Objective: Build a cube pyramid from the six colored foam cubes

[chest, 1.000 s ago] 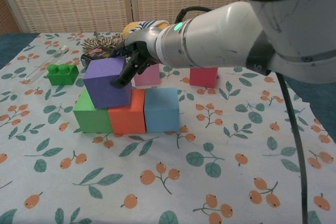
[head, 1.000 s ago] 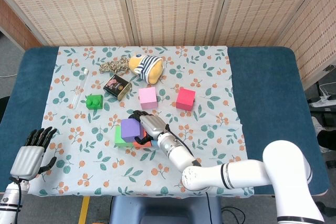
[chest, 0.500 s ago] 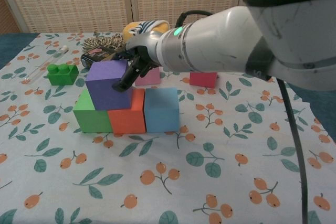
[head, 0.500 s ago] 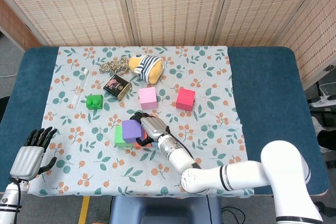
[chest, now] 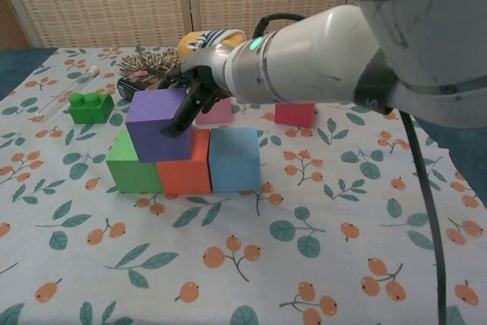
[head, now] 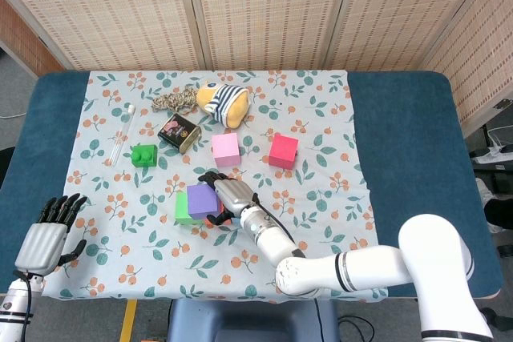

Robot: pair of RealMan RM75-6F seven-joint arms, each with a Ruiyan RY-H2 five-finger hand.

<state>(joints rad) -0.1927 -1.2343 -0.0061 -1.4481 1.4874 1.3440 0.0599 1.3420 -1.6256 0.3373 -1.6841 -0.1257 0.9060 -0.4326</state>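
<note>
Green (chest: 131, 165), orange (chest: 185, 170) and blue (chest: 234, 159) foam cubes stand in a row on the cloth. A purple cube (chest: 156, 124) sits on top, across the green and orange ones, slightly turned. My right hand (chest: 195, 85) grips its right side with its fingers down the face. From the head view the purple cube (head: 201, 200) and right hand (head: 230, 193) cover most of the row; the green cube (head: 181, 210) peeks out on the left. A pink cube (head: 226, 150) and a red cube (head: 283, 150) lie behind. My left hand (head: 48, 234) hovers open at the table's near left edge.
A green toy brick (head: 144, 154), a small dark tin (head: 178, 133), a striped plush toy (head: 224, 102), a coil of rope (head: 172, 102) and a clear tube (head: 122, 132) lie at the back left of the floral cloth (head: 321, 198).
The purple cube has shifted a little to the right and settled lower on the green and orange cubes, the right hand moving with it. The left hand has stayed still.
</note>
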